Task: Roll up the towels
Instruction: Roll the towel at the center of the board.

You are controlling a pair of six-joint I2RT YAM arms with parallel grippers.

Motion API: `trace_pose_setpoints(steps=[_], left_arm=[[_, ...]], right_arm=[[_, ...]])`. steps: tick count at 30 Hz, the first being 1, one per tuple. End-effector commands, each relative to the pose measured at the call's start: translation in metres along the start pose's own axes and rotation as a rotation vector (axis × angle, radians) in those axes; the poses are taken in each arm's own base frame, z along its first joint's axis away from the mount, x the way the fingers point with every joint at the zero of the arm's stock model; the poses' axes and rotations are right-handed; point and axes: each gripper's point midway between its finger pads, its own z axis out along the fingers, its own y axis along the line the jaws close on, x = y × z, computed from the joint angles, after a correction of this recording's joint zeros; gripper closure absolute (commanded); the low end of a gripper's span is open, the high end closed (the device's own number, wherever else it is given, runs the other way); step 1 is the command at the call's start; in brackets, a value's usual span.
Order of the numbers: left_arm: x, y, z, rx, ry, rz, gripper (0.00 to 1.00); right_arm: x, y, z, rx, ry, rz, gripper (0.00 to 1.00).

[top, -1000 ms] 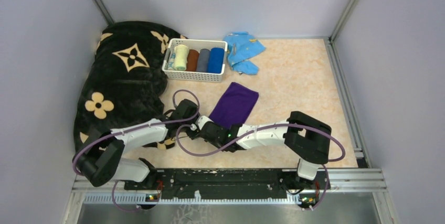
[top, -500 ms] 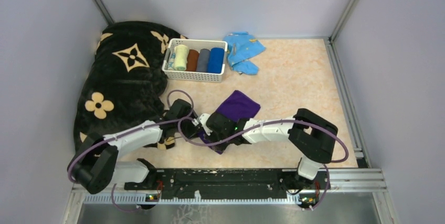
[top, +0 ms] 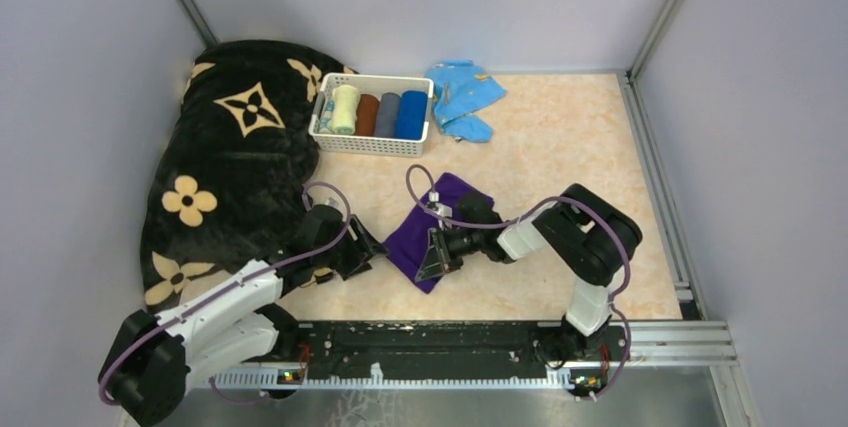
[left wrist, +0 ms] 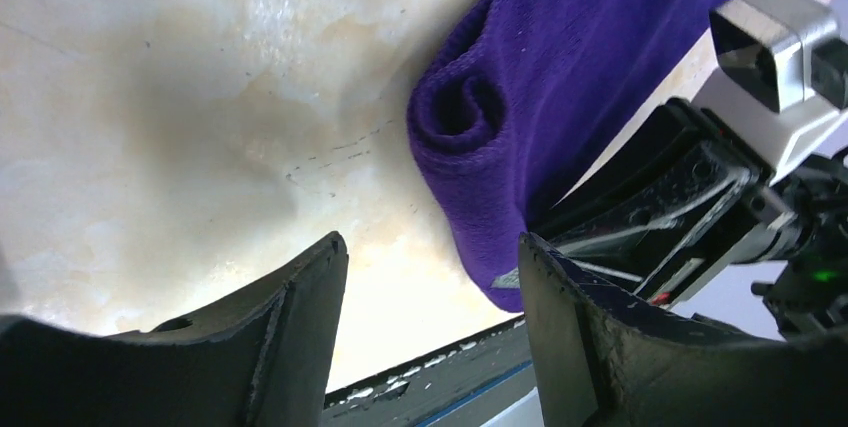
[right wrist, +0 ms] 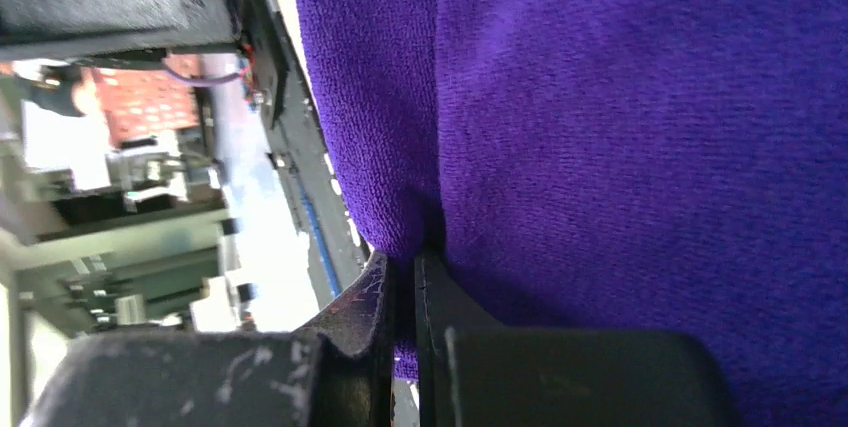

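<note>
Pale marbled bench (top: pixel 570 147) enclosed by plain grey walls. On the arms' side of the white basket (top: pixel 370 145) lies a half-rolled purple towel (top: pixel 425 232). Right fingers (right wrist: pixel 355 322) pinch its rolled edge. Left fingers (left wrist: pixel 300 307) are spread, and the roll's end lies just beyond them.

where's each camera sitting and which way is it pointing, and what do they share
Top external: high behind the bases, looking down at the table; both arms show.
Right wrist: on the right gripper, shut on a fold of the towel, lens nearly against the cloth.
Left wrist: on the open left gripper, low, facing the towel's rolled end and the right gripper.
Shared: all three see the towel; top and left wrist show the right gripper.
</note>
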Motion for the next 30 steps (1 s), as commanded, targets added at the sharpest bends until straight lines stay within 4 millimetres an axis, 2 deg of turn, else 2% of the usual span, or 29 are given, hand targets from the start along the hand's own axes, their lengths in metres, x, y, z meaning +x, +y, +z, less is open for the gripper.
trace_pose_setpoints(steps=[1, 9, 13, 17, 19, 26, 30], left_arm=[[0.006, -0.012, 0.005, 0.086, 0.033, 0.006, 0.31], [0.004, -0.031, 0.027, 0.114, 0.079, 0.022, 0.36], [0.004, -0.019, 0.04, 0.031, 0.094, -0.003, 0.46], [0.009, -0.003, 0.051, -0.047, 0.122, -0.03, 0.55], [0.011, 0.005, 0.055, -0.088, 0.133, -0.039, 0.56], [0.015, 0.02, 0.06, -0.162, 0.148, -0.062, 0.56], [0.015, 0.024, 0.06, -0.178, 0.143, -0.069, 0.56]], right_arm=[[-0.011, 0.021, -0.007, -0.18, -0.019, 0.087, 1.0], [-0.008, -0.003, -0.009, -0.132, -0.009, 0.208, 1.0], [-0.014, -0.006, -0.012, -0.086, -0.02, 0.178, 0.98], [-0.018, -0.013, -0.023, 0.062, -0.02, 0.114, 0.89], [-0.02, -0.017, -0.03, 0.149, -0.02, 0.06, 0.84], [-0.036, 0.005, -0.052, 0.502, -0.072, -0.281, 0.64], [-0.044, 0.016, -0.06, 0.68, -0.115, -0.467, 0.6]])
